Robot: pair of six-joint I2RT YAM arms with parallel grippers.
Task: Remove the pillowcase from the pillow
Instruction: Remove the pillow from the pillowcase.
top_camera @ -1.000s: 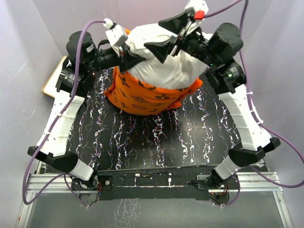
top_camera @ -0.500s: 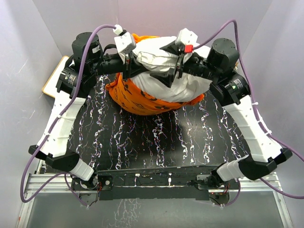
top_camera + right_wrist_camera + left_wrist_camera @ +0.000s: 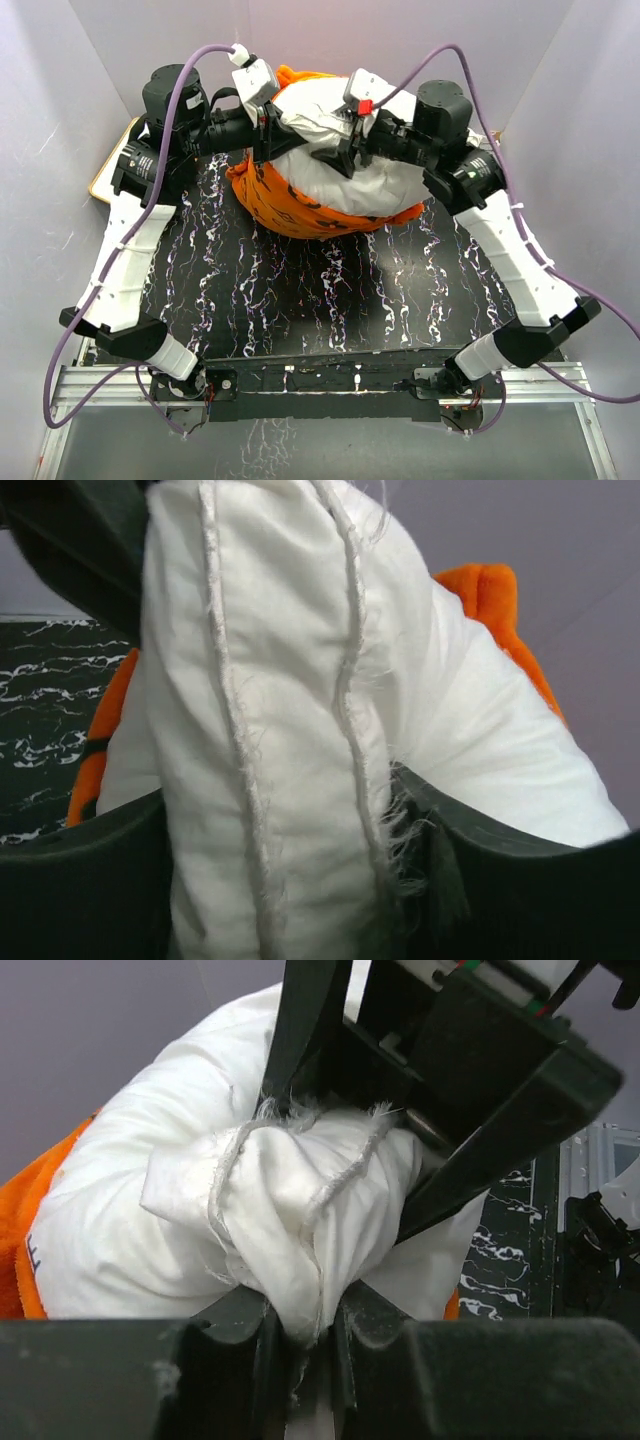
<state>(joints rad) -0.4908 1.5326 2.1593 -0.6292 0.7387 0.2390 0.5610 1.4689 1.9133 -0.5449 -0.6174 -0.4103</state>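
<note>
The white pillow [image 3: 330, 165] stands bulging out of the orange pillowcase [image 3: 300, 210], which wraps its lower part at the back of the table. My left gripper [image 3: 268, 135] comes in from the left, shut on a bunched fold of the pillow [image 3: 290, 1260] with the cloth pinched between its jaws [image 3: 305, 1315]. My right gripper [image 3: 338, 140] comes from the right. Its jaws stand wide around a thick seamed fold of the pillow [image 3: 280, 680], and the cloth presses against both fingers [image 3: 470, 870]. Orange pillowcase [image 3: 490, 600] shows behind.
The black marbled tabletop [image 3: 320, 290] spreads in front of the pillow. A white board with a tan frame [image 3: 112, 160] lies at the back left under the left arm. Grey walls close in on three sides.
The right gripper has come down from above onto the pillow's top, and its jaws have narrowed around a fold. The left gripper and the pillow have stayed about where they were.
</note>
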